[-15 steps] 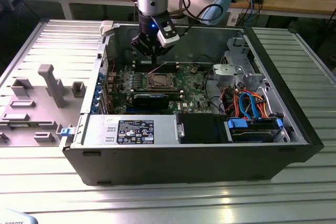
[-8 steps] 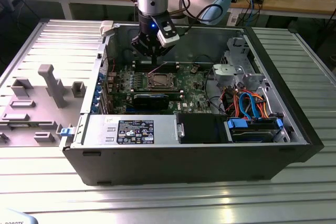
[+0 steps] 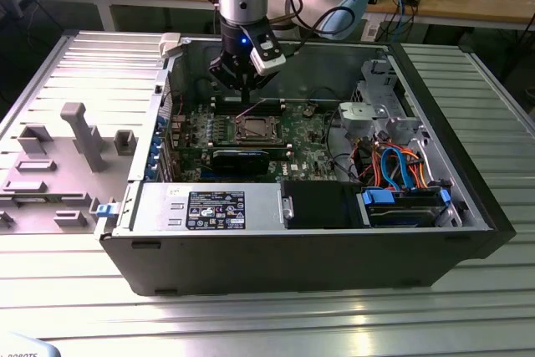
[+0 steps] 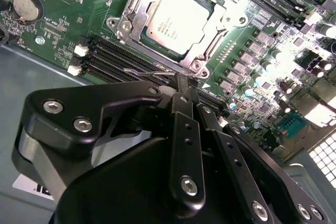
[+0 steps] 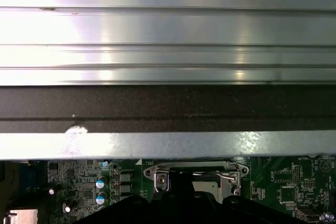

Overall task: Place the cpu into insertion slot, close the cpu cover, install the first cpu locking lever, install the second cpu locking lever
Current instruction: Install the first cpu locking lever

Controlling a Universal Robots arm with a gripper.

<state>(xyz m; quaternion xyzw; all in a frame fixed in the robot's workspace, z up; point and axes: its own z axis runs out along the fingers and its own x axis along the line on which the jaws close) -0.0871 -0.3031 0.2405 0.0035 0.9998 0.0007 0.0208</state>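
— Where's the cpu point(image 4: 176, 22) now?

— Flat in the insertion slot point(image 4: 195, 65) on the green board point(image 4: 63, 30), silver top facing up, inside the open computer case point(image 3: 468, 198) on the tabletop point(image 3: 267, 315). The cpu cover point(image 4: 137, 11) lies down around it like a frame.

— And the gripper point(image 4: 179, 83)?

— Just beside the socket's edge, not over the chip. Its fingers point(image 4: 184, 129) are pinched close together at a thin wire lever point(image 4: 149, 72); whether they grip it, I can't tell.
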